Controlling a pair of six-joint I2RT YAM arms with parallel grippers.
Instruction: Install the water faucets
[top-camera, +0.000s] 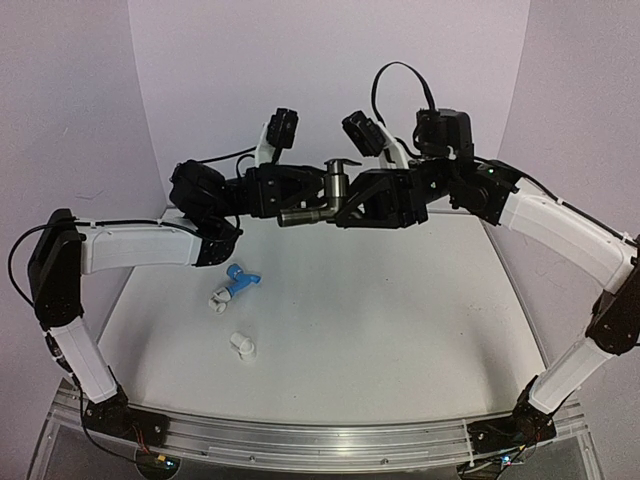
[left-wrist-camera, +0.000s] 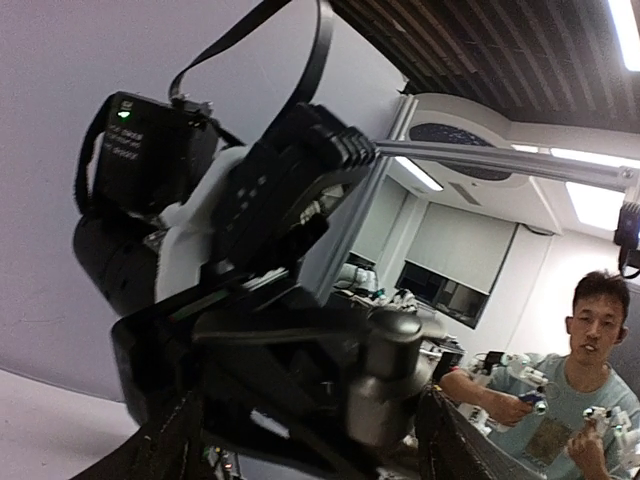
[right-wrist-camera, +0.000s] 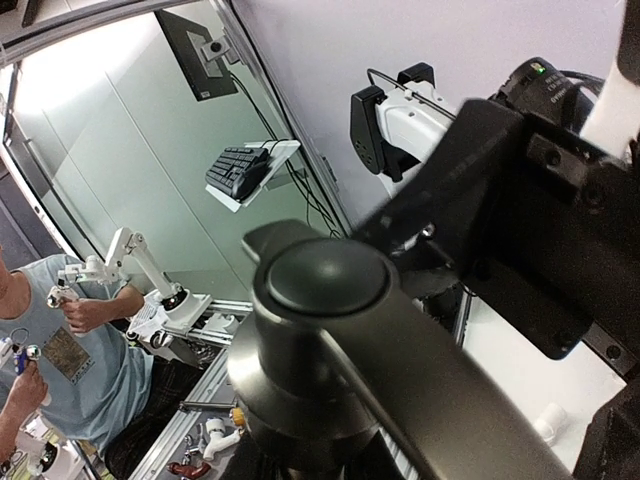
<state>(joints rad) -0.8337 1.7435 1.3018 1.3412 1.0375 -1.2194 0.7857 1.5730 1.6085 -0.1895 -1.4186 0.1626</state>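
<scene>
Pale lilac backdrop panels close in a white table (top-camera: 400, 320), with a ribbed aluminium rail (top-camera: 320, 436) along its near edge. No writing can be read. A label on the black camera housing (left-wrist-camera: 130, 150) in the left wrist view carries print too small to make out, with a green light just above it. Beyond the rig, the wrist views show an office with ceiling light strips, a black keyboard (right-wrist-camera: 240, 170) on a tilted shelf, and a person (left-wrist-camera: 590, 400) in a light blue T-shirt holding small handsets.

Both arms are raised and meet above the far half of the table. Between them is the metal faucet (top-camera: 335, 195), dark silvery-grey, with a round stem, a small lever handle on top and a tubular spout pointing toward the left arm. The right tool (top-camera: 356, 203) is clamped on its body. In the right wrist view the faucet's domed cap and lever fill the foreground and hide that tool's fingers. The left tool (top-camera: 310, 192) sits at the faucet's other side with its fingers (left-wrist-camera: 172, 440) spread apart, the stem between them and a clear gap on one side.

Lower down, the blue faucet (top-camera: 243, 279), smooth light plastic, lies on the table under the left arm, touching a white fitting (top-camera: 219, 299). A second white fitting (top-camera: 243, 346) lies apart, nearer the rail.
</scene>
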